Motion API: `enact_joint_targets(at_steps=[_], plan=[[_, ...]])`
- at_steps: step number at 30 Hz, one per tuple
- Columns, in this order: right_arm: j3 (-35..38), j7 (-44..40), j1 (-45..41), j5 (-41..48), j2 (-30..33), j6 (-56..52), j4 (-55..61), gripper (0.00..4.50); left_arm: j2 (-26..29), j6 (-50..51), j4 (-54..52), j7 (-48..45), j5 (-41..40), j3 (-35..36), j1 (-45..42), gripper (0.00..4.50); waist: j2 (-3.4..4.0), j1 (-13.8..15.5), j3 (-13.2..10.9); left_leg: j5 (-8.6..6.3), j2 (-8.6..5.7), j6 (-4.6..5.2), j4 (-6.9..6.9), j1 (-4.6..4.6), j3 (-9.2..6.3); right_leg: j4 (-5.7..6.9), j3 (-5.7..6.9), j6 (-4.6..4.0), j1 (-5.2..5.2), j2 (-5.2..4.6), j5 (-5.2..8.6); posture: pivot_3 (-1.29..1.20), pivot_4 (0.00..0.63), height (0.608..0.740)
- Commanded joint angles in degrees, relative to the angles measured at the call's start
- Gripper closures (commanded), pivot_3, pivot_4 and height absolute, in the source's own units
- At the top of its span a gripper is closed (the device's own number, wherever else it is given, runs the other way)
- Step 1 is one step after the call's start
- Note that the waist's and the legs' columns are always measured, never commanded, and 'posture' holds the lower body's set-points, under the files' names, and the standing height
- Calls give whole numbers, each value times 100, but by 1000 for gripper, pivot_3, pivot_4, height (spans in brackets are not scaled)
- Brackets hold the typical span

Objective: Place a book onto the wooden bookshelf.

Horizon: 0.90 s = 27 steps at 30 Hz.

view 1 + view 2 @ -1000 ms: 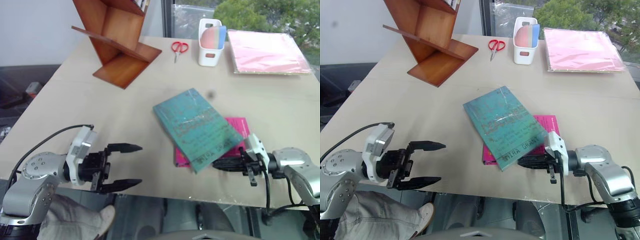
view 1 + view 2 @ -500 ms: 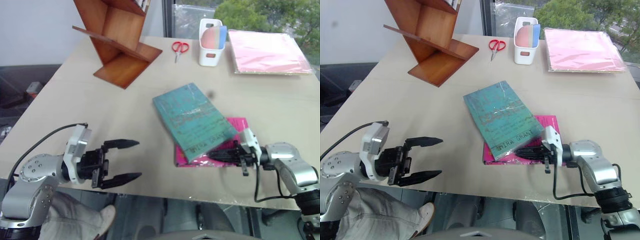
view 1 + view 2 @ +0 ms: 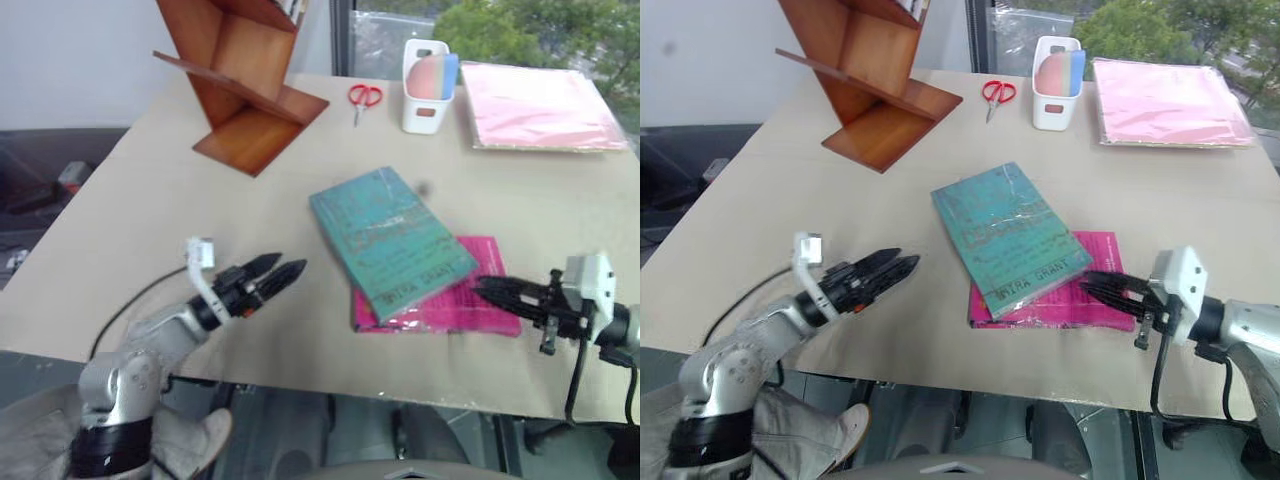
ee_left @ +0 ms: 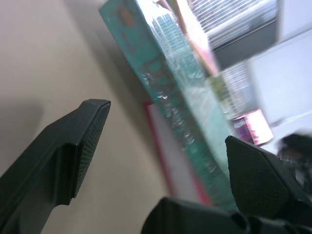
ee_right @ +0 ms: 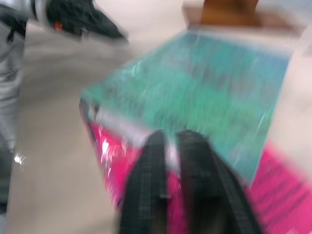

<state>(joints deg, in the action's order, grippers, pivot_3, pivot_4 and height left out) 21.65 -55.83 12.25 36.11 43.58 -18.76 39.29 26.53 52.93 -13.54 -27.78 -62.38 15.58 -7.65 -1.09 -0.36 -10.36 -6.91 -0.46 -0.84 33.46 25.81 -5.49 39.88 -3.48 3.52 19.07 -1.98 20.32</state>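
A: Desk (image 3: 150, 200) first — beige, takes up most of the head view. Wooden bookshelf (image 3: 245, 85) sits at the far left corner, slanted reddish boards.

B: Pink sheet stack (image 3: 540, 105) far right, in plastic wrap. The book (image 3: 390, 240) — teal, lying flat mid-desk, its near corner overlapping the magenta book (image 3: 465, 305) underneath.

A: So not on the shelf, well apart from it. Grippers?

B: Left gripper (image 3: 278, 275) is over the near left of the desk, pointing toward the book's near edge, not touching. In the left wrist view its fingers (image 4: 83, 146) are spread wide with the book's edge between them further out.

A: Right gripper (image 3: 490, 291)?

B: Fingers over the magenta book's right part, holding nothing. Fingers look nearly together in the right wrist view, but it's blurred, so I can't tell.

A: Small stuff: white holder (image 3: 425, 80) at the far edge, red scissors (image 3: 362, 97) just left of it.
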Motion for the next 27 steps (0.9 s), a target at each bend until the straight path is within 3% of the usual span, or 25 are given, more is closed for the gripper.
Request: enact_joint_targets(at_steps=[1,4,14,27], plan=[[246,224,43,260,129,-191,514,1957,-62,474,232,378,-512,152,-283,0,0,-45,1,0,0,0,0,0,0,0,0,0,0,0,0,0,150,740],[201,391,-150,541,286,-441,721,605,-178,626,563,523,-619,114,-658,0,0,-63,1,1,0,0,0,-9,8,5,-7,0,-1,1,0,0,150,740],[-734,676,-1613,489,565,-783,586,605,-925,1362,1811,1165,-1183,226,-1539,0,-2,-33,1,1,-8,1,10,-4,1,-2,1,0,-10,-5,0,0,150,740],[-769,632,-1658,488,630,-769,675,605,-1376,1902,2265,2152,-2174,542,-1740,0,-1,-29,1,1,-18,1,10,0,-15,1,18,-1,-12,-10,0,0,150,740]])
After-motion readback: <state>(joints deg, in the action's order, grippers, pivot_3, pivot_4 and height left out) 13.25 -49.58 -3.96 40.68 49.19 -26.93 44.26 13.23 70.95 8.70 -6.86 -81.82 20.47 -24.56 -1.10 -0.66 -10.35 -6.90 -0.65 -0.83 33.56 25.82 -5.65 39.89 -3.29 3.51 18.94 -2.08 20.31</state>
